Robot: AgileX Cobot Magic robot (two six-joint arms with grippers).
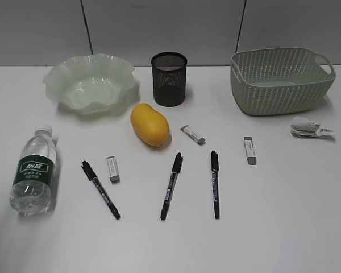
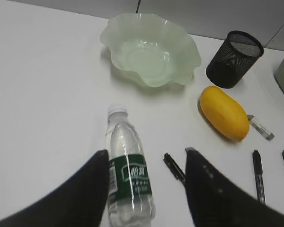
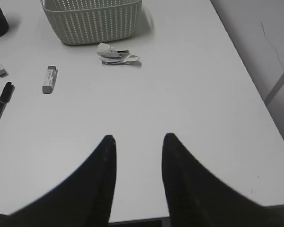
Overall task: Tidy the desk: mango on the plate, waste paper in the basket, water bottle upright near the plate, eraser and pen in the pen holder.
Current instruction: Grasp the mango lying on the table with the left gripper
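Observation:
The water bottle [image 1: 34,173] lies on its side at the desk's left, cap toward the plate [image 1: 62,77]. My left gripper [image 2: 146,151] hangs open over the bottle [image 2: 130,177]; its left finger is close beside the label and its right finger stands well apart. The mango [image 1: 150,124] rests on the desk in front of the pen holder [image 1: 169,79]. Three pens [image 1: 171,185] and three erasers [image 1: 112,169] lie scattered. The waste paper [image 3: 116,53] sits beside the basket [image 3: 92,21]. My right gripper [image 3: 139,136] is open with nothing in it.
The right gripper hovers over bare desk [image 3: 189,94] near the front edge. The desk's right edge runs along a grey panel. Neither arm shows in the exterior view. A pen [image 2: 174,166] lies just right of the bottle, near the left gripper's right finger.

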